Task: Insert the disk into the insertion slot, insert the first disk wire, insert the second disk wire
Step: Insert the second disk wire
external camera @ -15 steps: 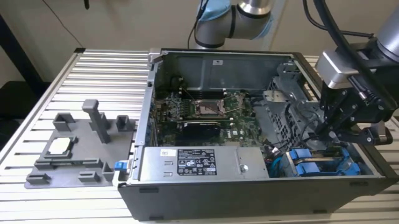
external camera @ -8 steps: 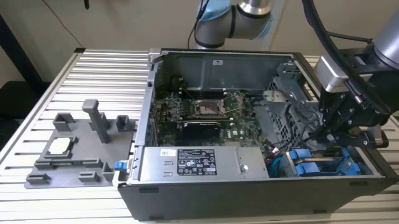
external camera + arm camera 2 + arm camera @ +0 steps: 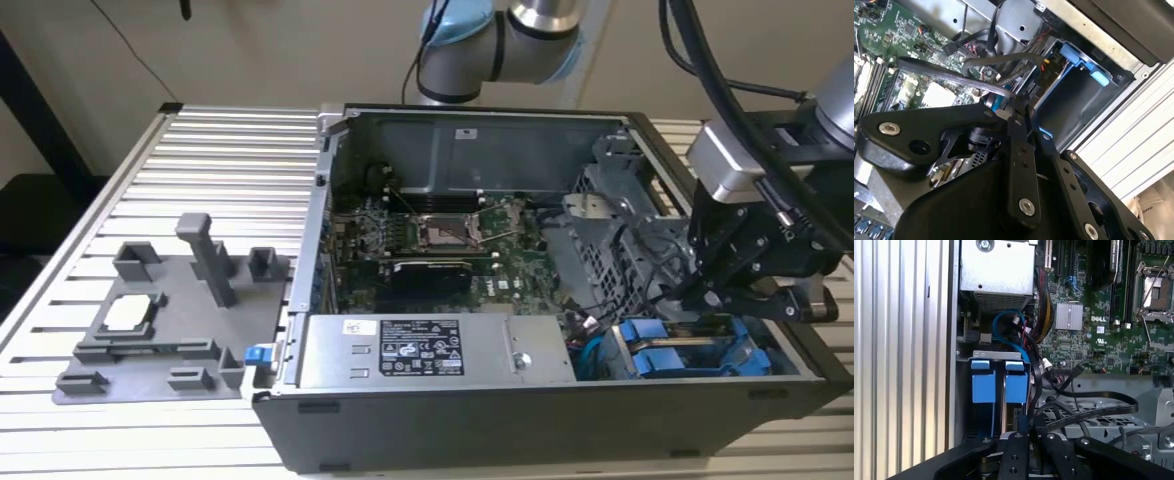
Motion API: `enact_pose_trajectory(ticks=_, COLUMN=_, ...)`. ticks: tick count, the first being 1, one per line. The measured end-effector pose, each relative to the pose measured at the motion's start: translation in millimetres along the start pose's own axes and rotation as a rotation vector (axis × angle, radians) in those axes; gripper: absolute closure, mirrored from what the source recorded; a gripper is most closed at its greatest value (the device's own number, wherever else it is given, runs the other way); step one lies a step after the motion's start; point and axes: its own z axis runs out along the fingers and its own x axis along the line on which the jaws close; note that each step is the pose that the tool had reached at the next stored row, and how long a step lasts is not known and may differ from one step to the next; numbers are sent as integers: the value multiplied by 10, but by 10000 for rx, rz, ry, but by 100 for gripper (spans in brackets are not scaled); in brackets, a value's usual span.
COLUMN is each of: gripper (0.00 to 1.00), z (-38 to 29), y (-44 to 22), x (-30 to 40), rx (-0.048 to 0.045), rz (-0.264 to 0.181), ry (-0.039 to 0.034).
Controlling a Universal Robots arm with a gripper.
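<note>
A blue-framed drive and an empty blue-framed bay stand side by side in the grey insertion slot (image 3: 996, 355) at the case's front corner, on the exterior view's right. The disk (image 3: 1016, 386) is the one nearer the motherboard, seated in the slot (image 3: 603, 352), with its blue frame (image 3: 663, 361) showing. My gripper (image 3: 699, 291) hangs just above it inside the case. In both wrist views the gripper (image 3: 1019, 100) (image 3: 1030, 432) is shut on the end of a flat black disk wire (image 3: 949, 72), right over the disk's edge. The wire (image 3: 1089, 412) loops back towards the drive cage.
The open computer case (image 3: 534, 420) lies on a slatted metal table (image 3: 227, 160). A power supply (image 3: 427, 350) sits beside the slot, the motherboard (image 3: 1094, 315) behind it, the perforated cage (image 3: 607, 240) close to the gripper. A grey fixture plate (image 3: 147, 320) lies on the exterior view's left.
</note>
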Motion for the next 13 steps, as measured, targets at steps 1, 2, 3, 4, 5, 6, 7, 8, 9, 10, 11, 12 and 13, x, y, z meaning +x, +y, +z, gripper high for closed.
enact_pose_trajectory(ticks=1, gripper=84, z=4, y=-16, x=3, rx=-18, rz=2, ry=-4)
enact_pose_trajectory(ticks=2, gripper=84, z=13, y=-19, x=4, rx=-33, rz=5, ry=-10)
enact_pose_trajectory(ticks=3, gripper=84, z=21, y=-19, x=6, rx=-45, rz=15, ry=-9)
enact_pose_trajectory(ticks=4, gripper=84, z=28, y=-19, x=7, rx=-51, rz=32, ry=-7)
enact_pose_trajectory(ticks=5, gripper=84, z=36, y=-19, x=8, rx=-58, rz=50, ry=-7)
enact_pose_trajectory(ticks=6, gripper=84, z=43, y=-22, x=10, rx=-63, rz=60, ry=-7)
enact_pose_trajectory(ticks=7, gripper=84, z=48, y=-26, x=12, rx=-70, rz=63, ry=-7)
enact_pose_trajectory(ticks=8, gripper=84, z=51, y=-29, x=15, rx=-76, rz=69, ry=-7)
enact_pose_trajectory(ticks=9, gripper=84, z=55, y=-30, x=16, rx=-77, rz=74, ry=-7)
enact_pose_trajectory(ticks=10, gripper=84, z=59, y=-31, x=18, rx=-80, rz=79, ry=-8)
enact_pose_trajectory(ticks=11, gripper=84, z=63, y=-34, x=20, rx=-81, rz=82, ry=-8)
enact_pose_trajectory(ticks=12, gripper=84, z=67, y=-36, x=22, rx=-82, rz=85, ry=-7)
enact_pose_trajectory(ticks=13, gripper=84, z=72, y=-37, x=25, rx=-82, rz=89, ry=-8)
